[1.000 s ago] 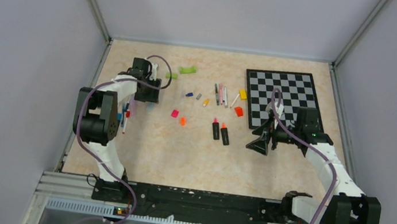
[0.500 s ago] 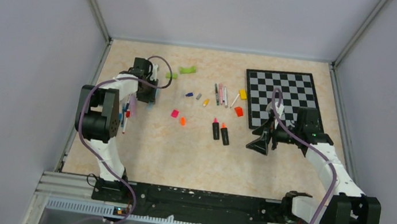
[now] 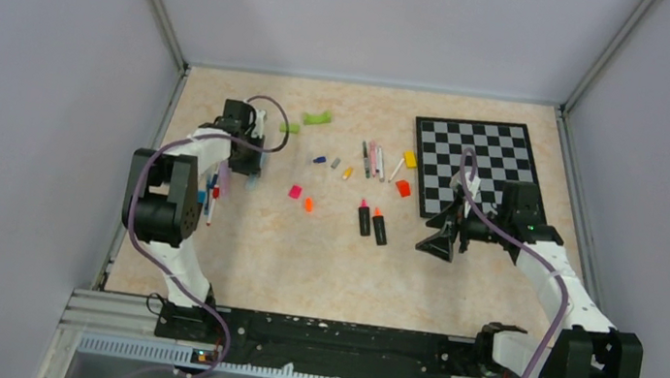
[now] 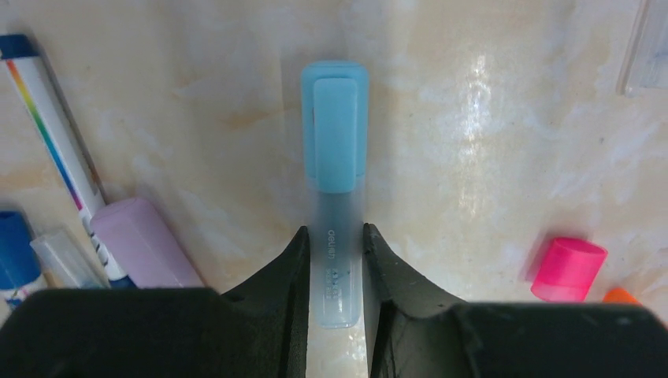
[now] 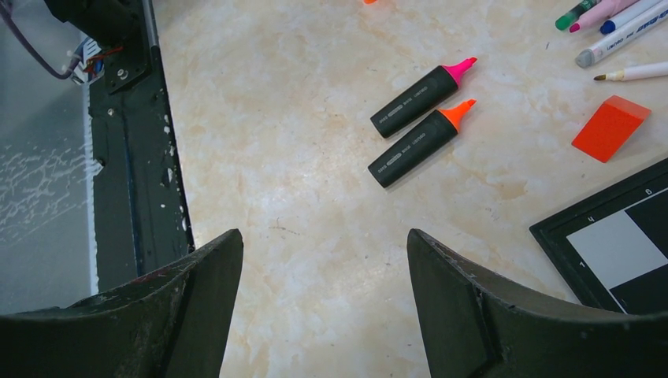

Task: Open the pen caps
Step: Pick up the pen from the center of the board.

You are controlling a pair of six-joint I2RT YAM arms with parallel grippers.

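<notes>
My left gripper [image 4: 335, 236] is shut on the pale barrel of a cyan highlighter [image 4: 336, 260]; its cyan cap [image 4: 335, 126] is still on and points away from the jaws. In the top view that gripper [image 3: 246, 166] is at the far left of the table. A loose pink cap [image 4: 567, 269] and an orange cap [image 4: 622, 296] lie to its right. A lilac cap [image 4: 146, 244] and a white rainbow-striped pen [image 4: 51, 134] lie to its left. My right gripper [image 5: 324, 260] is open and empty. Two uncapped black highlighters, pink-tipped [image 5: 421, 94] and orange-tipped [image 5: 417, 142], lie ahead of it.
A chessboard [image 3: 481, 164] lies at the back right, its corner in the right wrist view [image 5: 614, 244]. An orange block [image 5: 610, 126] and several thin pens [image 5: 622, 31] lie near it. Green curved pieces [image 3: 316, 118] sit at the back. The black base rail [image 5: 134, 157] runs along the front.
My left gripper has closed in place. The right arm has not moved.
</notes>
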